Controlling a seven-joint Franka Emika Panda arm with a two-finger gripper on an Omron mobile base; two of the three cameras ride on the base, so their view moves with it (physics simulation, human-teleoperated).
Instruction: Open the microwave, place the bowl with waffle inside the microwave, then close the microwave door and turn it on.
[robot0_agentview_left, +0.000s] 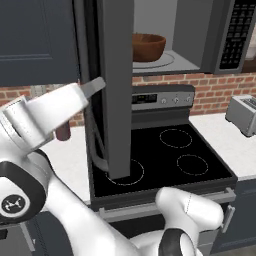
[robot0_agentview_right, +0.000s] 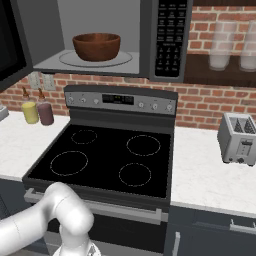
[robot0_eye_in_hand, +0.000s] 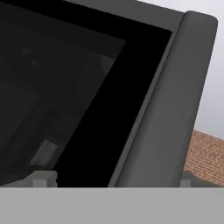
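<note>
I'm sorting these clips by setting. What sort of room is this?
A home kitchen, rendered rather than real: a black glass-top stove sits between pale counters, an open microwave hangs above it with a wooden bowl inside, and a silver toaster stands against the brick wall.

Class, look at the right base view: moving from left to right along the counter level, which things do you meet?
Yellow bottle → dark red bottle → stove → toaster.
</note>
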